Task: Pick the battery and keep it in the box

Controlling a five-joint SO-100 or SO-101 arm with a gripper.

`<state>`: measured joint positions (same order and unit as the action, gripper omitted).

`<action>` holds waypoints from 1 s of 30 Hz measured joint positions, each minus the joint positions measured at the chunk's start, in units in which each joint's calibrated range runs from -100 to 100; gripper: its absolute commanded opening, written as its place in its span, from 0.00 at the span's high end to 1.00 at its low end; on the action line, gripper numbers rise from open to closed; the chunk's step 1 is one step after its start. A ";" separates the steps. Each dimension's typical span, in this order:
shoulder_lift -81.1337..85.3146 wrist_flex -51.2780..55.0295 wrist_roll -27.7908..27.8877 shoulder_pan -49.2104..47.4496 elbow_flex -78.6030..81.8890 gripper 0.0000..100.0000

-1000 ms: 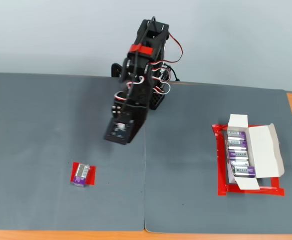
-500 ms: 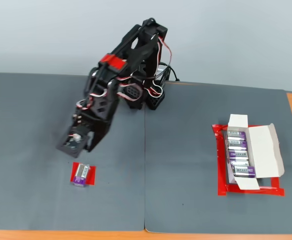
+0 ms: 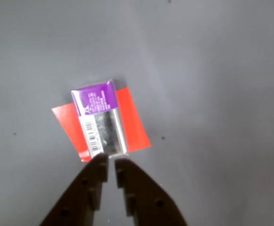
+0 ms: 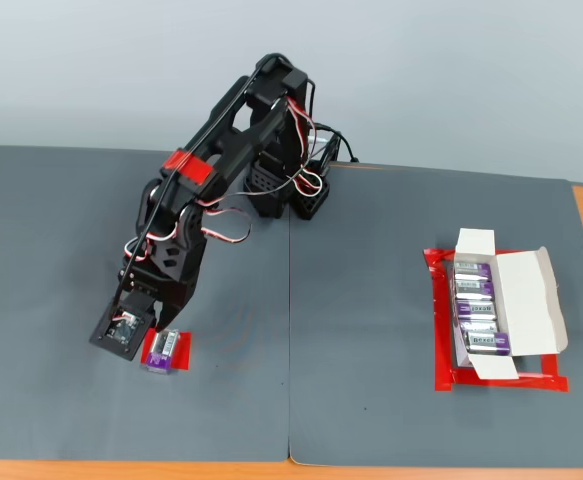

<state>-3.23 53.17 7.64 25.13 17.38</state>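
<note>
A purple and silver battery lies on a flat red tape patch on the grey mat. It also shows in the fixed view at the lower left. My gripper hangs just above the battery's silver end, its jaws nearly together with a narrow gap and holding nothing. In the fixed view the gripper hovers right over the battery. The white box lies open at the right, inside a red tape outline, with several purple and silver cells in a row in it.
The black arm's base stands at the back middle of the grey mat. A seam runs down the mat's middle. Orange table edges show at the far left and right.
</note>
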 measured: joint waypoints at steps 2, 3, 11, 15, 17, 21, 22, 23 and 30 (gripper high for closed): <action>-1.27 -0.35 0.00 -0.59 -0.63 0.98; -1.70 -0.35 0.00 -0.96 -0.72 0.98; -3.99 -0.35 0.15 -4.42 -1.44 0.97; -4.08 -0.35 1.66 -5.08 -1.53 0.91; -4.08 -0.35 1.61 -5.38 -1.53 0.85; -4.08 -0.35 1.95 -5.75 -1.53 0.74; -4.08 -0.35 2.05 -5.75 -1.53 0.73; -4.08 -0.35 2.10 -5.75 -1.53 0.72; -4.50 -0.35 2.15 -5.31 -1.53 0.68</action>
<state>-7.73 52.82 9.79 19.82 15.85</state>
